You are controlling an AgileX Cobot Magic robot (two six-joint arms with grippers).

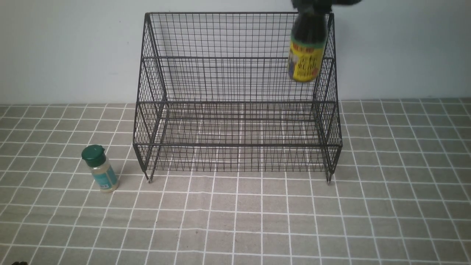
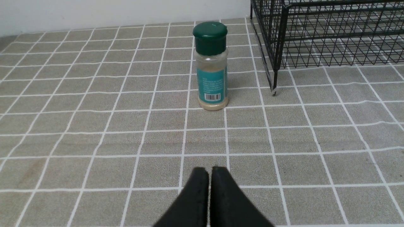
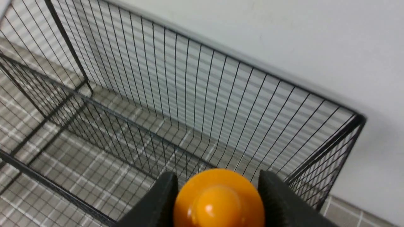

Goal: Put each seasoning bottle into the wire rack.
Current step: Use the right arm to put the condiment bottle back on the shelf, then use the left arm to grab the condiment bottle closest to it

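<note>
Seasoning bottles sit in two places. The dark-liquid bottle (image 1: 307, 51) hangs upright below the right gripper (image 3: 217, 189), whose two black fingers (image 3: 164, 192) press on either side of the orange cap, so the jaws are closed around the bottle's top. Beneath and ahead of that gripper lies the wire rack (image 1: 220, 13), its tall back panel ahead and its right rear corner post close to one side. In the front view the bottle is level with the rack's top rim and nearly against the right side wall's upper edge. Its base is clear of the mesh floors, though which tier lies directly under it cannot be told. Toward the rack's other end, both tiers are open along their whole length.

The small shaker (image 2: 210, 66) stands upright on the checked cloth (image 1: 257, 221), straight ahead of the left gripper (image 2: 209, 171) and well apart from it, with bare cloth between them. That gripper's jaws are pressed together and hold nothing. Just beyond the shaker to one side stands the rack's front corner foot, near it but not touching.
</note>
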